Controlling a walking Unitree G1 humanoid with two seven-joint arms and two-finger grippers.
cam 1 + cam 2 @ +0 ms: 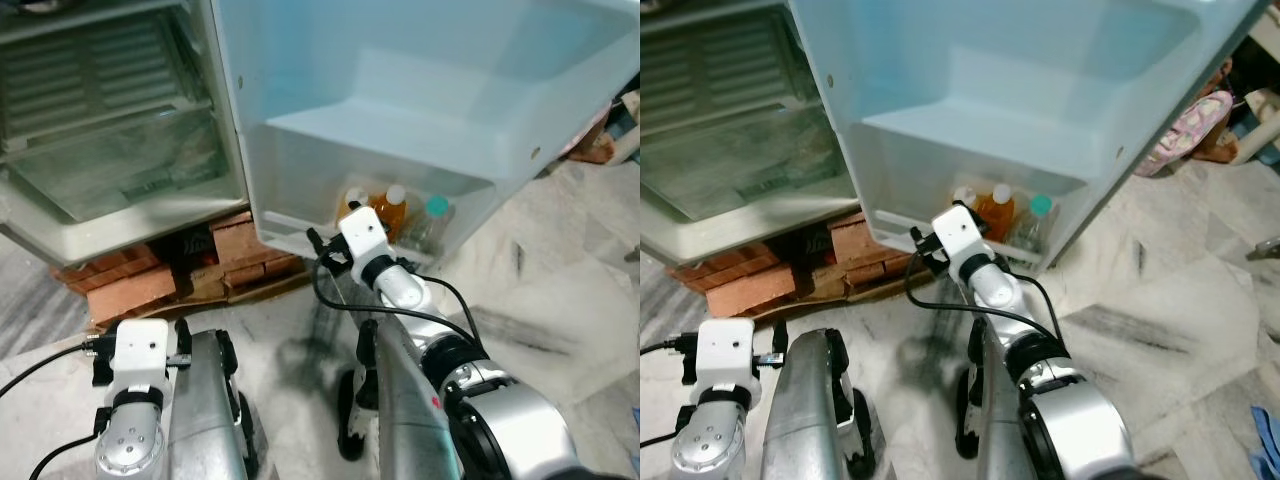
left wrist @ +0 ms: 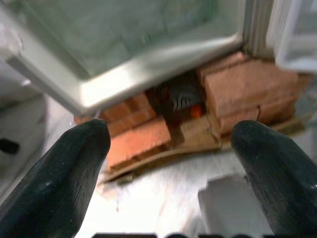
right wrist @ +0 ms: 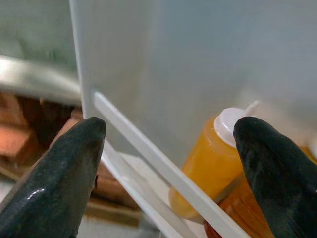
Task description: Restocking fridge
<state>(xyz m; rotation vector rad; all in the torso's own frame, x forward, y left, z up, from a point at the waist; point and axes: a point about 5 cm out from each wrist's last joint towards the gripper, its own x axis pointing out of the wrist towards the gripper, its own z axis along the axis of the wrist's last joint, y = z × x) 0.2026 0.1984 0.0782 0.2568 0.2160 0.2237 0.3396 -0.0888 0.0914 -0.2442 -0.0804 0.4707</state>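
Right gripper [image 3: 163, 173] spread wide, empty, at door shelf [image 1: 300, 225]. Orange bottle [image 3: 208, 163]: likely rigid, slick; grasp mid-body. Left gripper [image 2: 173, 173] spread, empty.

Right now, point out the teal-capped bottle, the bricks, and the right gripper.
Teal-capped bottle [image 1: 436, 208], left eye view, on its cap.
Bricks [image 1: 130, 288], left eye view, on a front brick under the fridge.
Right gripper [image 3: 168, 163], right wrist view, midway between its open fingertips.

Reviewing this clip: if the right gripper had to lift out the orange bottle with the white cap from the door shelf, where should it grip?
Probably the neck just under the white cap of the orange bottle, coming from above. The white rail of the fridge door shelf crosses its body, and it stands upright beside other bottles. The open right gripper already faces it.
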